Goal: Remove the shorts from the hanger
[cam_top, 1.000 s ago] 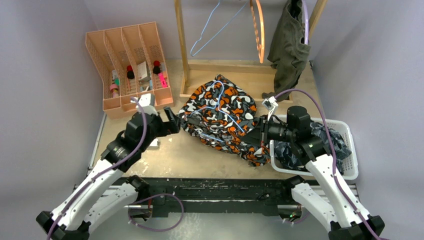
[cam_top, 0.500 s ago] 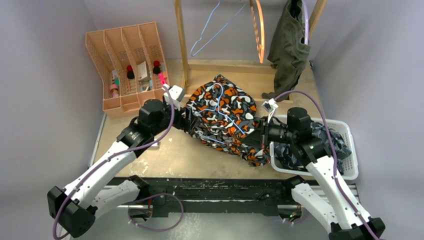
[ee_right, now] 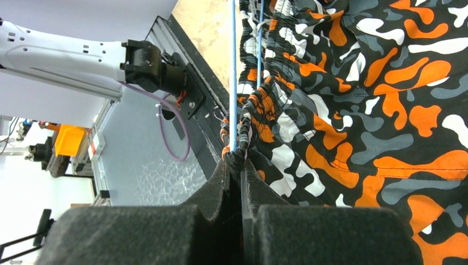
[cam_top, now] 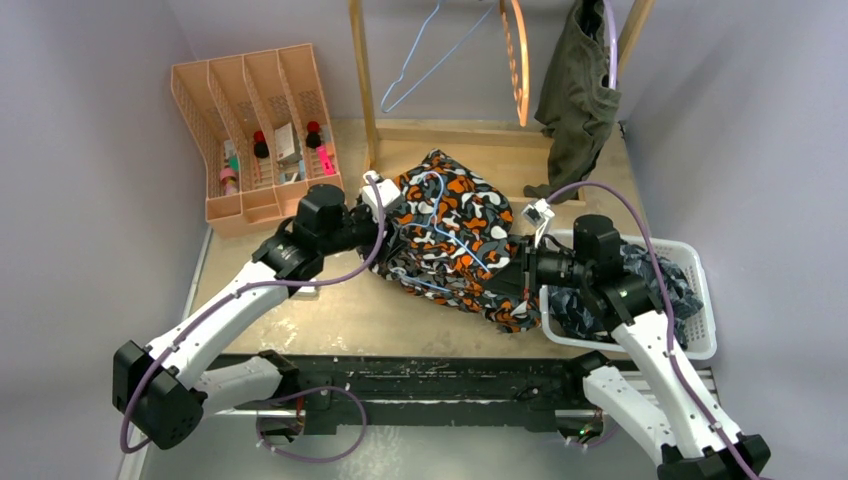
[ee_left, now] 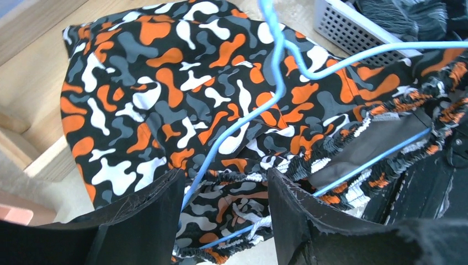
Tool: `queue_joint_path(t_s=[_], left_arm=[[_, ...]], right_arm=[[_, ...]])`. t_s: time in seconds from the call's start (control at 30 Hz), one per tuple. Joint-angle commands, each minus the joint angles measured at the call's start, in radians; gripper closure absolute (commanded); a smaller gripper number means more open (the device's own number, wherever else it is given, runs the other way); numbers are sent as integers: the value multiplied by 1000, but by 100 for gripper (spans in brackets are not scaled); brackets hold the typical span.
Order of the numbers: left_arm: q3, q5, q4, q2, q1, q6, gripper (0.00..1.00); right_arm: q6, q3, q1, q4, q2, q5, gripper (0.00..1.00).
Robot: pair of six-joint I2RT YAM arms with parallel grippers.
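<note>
The orange-white-black camouflage shorts (cam_top: 450, 240) are held up over mid-table, still threaded on a blue wire hanger (cam_top: 440, 215). My right gripper (cam_top: 517, 275) is shut on the elastic waistband (ee_right: 245, 124) at the shorts' right end, with the hanger wire (ee_right: 233, 83) running right beside the pinch. My left gripper (cam_top: 385, 212) is at the shorts' left edge. In the left wrist view its jaws (ee_left: 226, 187) stand open, straddling gathered waistband and a blue hanger wire (ee_left: 276, 72) without pressing them. Olive green shorts (cam_top: 578, 90) hang on the rack at back right.
A white basket (cam_top: 700, 340) at the right holds dark patterned shorts (cam_top: 655, 285). The wooden rack (cam_top: 362, 90) at the back carries an empty blue hanger (cam_top: 420, 60) and an orange one (cam_top: 520, 60). A peach organizer (cam_top: 260, 130) stands back left.
My left arm has swung right from the bare table to the shorts' left edge, and its jaws have narrowed around the waistband. The right gripper has kept its hold.
</note>
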Motion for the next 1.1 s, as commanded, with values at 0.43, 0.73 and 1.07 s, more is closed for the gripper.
queue_joint_path(t_s=[0.43, 0.73, 1.07], left_arm=[[92, 211, -52, 99, 0, 181, 64], [113, 199, -78, 52, -3, 194, 100], [116, 164, -87, -67, -6, 226, 100]], right_arm=[[-66, 106, 6, -13, -9, -89, 100], [-82, 125, 6, -16, 26, -70, 100], [-98, 208, 17, 23, 148, -93, 47]])
